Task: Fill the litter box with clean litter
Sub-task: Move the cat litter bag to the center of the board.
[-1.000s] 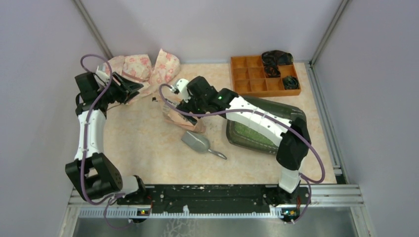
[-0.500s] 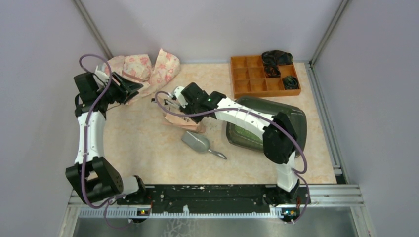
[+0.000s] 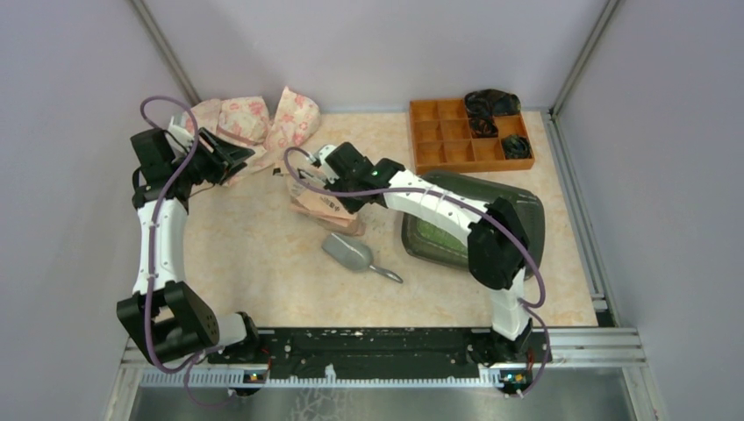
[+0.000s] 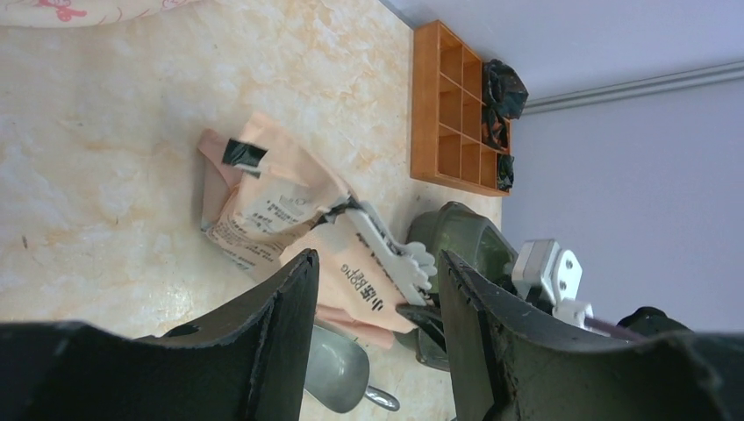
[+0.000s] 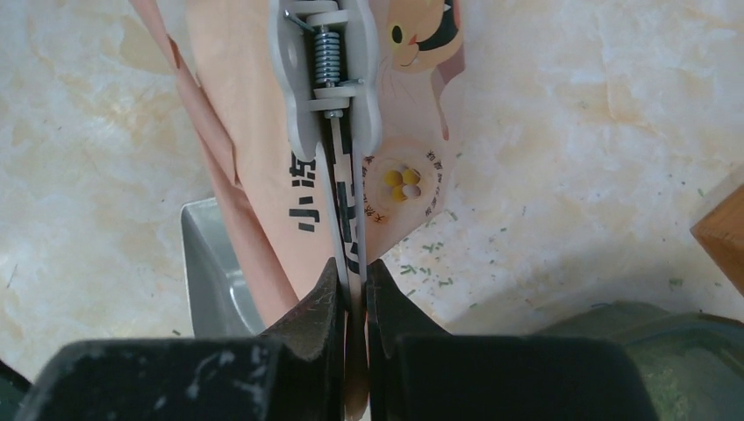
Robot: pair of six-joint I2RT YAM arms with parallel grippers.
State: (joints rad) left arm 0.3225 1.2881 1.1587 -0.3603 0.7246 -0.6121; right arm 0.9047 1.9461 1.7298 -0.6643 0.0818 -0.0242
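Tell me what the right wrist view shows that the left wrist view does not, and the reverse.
Only right wrist: the spring of the white clip, stray green granules on the table, the right gripper pinching the paper bag. Only left wrist: black bundles in the orange organiser, the open left gripper. Both: bag, clip, metal scoop, litter box.

Clip (image 5: 326,70) on bag (image 5: 250,114), scoop (image 3: 348,253) before it, litter box (image 3: 528,207) right

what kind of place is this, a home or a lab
Likely a robot test cell, not a home: plain walls on metal framing, left arm and right arm bolted to a rail, staged litter box.
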